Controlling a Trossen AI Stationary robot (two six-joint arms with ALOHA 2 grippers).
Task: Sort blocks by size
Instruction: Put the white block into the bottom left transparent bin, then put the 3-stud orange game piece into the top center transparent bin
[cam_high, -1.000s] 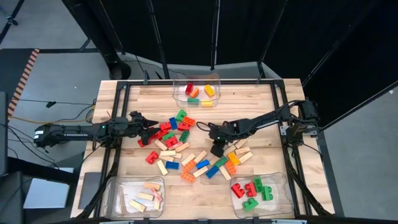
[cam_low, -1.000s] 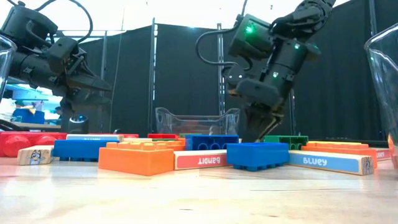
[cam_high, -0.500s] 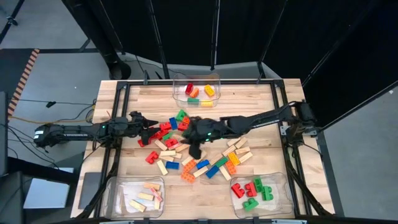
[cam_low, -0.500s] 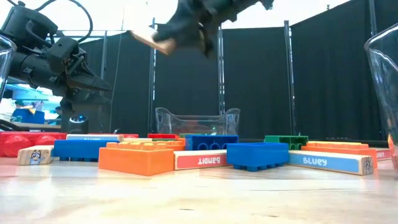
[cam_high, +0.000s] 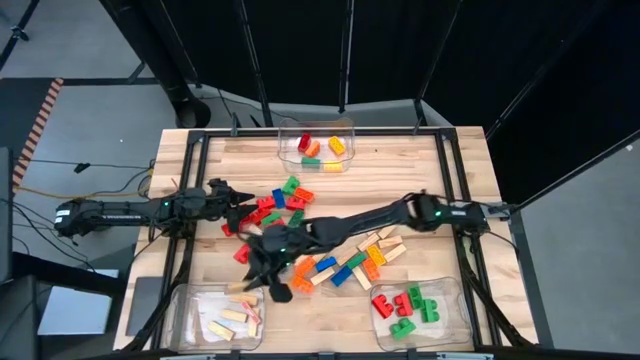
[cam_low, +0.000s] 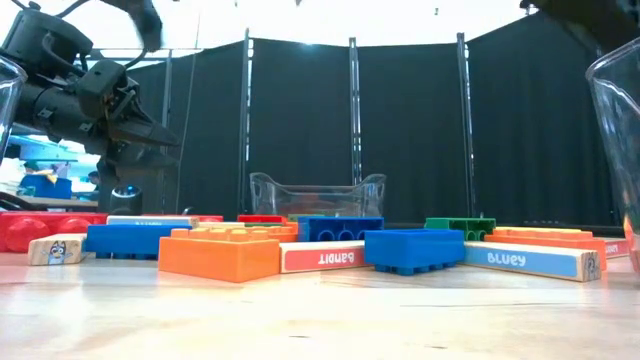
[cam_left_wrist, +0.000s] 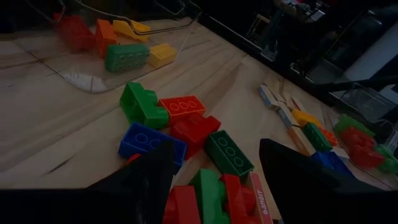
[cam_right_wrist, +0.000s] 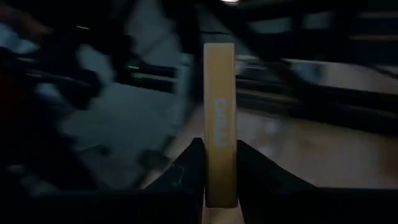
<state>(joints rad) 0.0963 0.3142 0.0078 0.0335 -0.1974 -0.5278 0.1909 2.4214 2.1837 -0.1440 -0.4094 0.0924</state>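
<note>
Right gripper (cam_right_wrist: 219, 163) pinches a pale wooden bar (cam_right_wrist: 219, 118) upright between its fingers, reaching across the scattered blocks (cam_high: 320, 245) toward the near-left clear bin (cam_high: 190, 300) of tan bars. Left gripper (cam_left_wrist: 214, 165), fingers spread, hovers over the pile's red and green bricks.

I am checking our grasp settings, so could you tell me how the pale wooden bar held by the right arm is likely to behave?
The wooden bar looks rigid and straight, so it likely will not flex. Its flat faces sit between the right end effector fingers, suggesting a stable pinch. Held at one end, it might pivot if bumped.
</note>
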